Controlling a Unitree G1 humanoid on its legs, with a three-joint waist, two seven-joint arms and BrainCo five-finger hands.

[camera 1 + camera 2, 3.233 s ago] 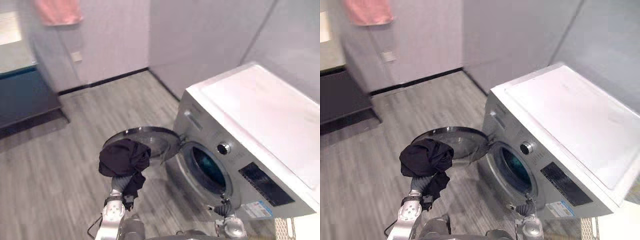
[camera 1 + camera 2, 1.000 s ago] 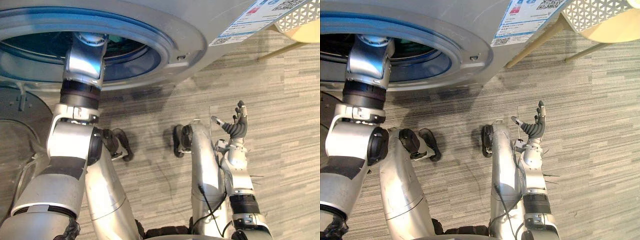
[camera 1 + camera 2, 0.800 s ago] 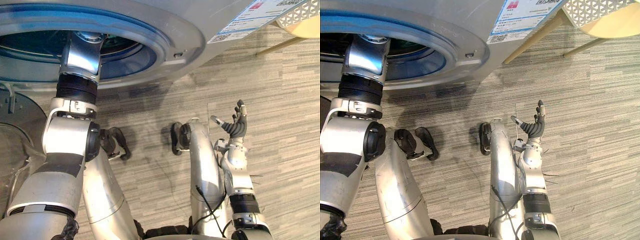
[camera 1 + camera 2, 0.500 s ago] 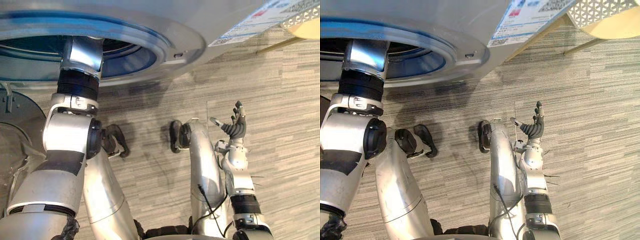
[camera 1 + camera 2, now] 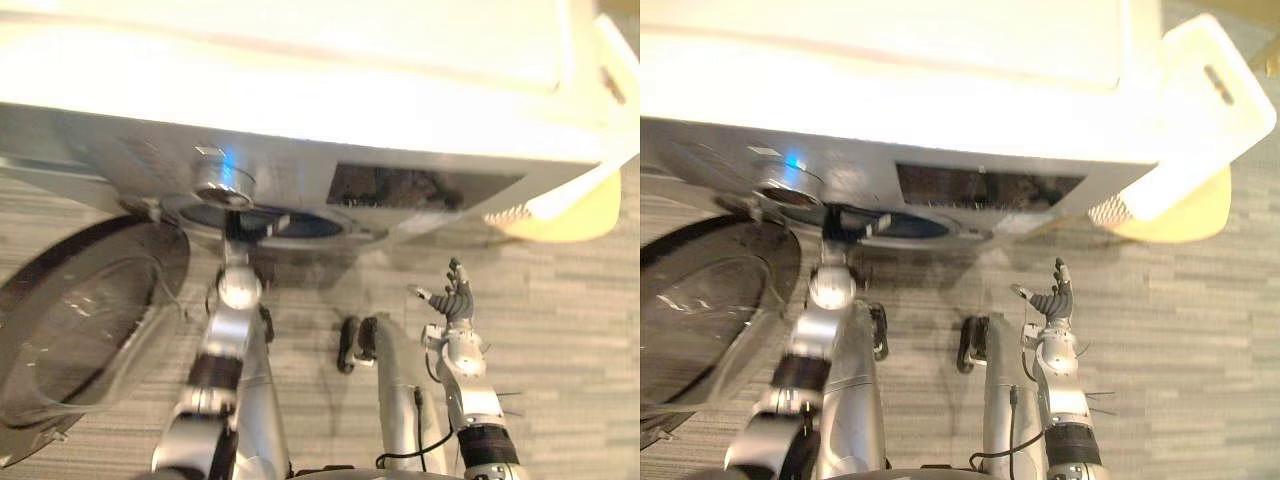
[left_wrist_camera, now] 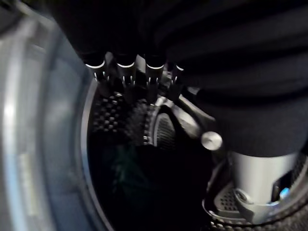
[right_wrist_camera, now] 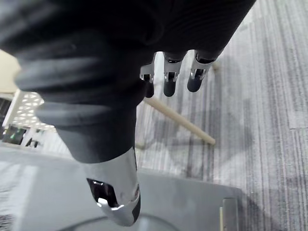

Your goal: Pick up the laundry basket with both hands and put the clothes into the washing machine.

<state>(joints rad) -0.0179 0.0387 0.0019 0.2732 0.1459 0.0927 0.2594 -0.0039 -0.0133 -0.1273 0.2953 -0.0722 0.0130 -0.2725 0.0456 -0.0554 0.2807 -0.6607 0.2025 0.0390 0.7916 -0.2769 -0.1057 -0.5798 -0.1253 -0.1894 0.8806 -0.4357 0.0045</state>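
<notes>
Clothes are too dim to pick out inside the dark perforated steel drum of the silver front-loading washing machine. Left hand is in there, fingers loose, gripping nothing. Right hand hangs splayed above the grey plank floor. Soft, light stuff I reckon, so grab a bunched middle.

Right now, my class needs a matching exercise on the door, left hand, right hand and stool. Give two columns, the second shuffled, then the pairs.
1. door
2. left hand
3. right hand
4. stool

A. fingers spread, above the floor
B. yellow, by the washer's right corner
C. swung wide open
D. reaching into the drum

Pairs: 1-C, 2-D, 3-A, 4-B
</notes>
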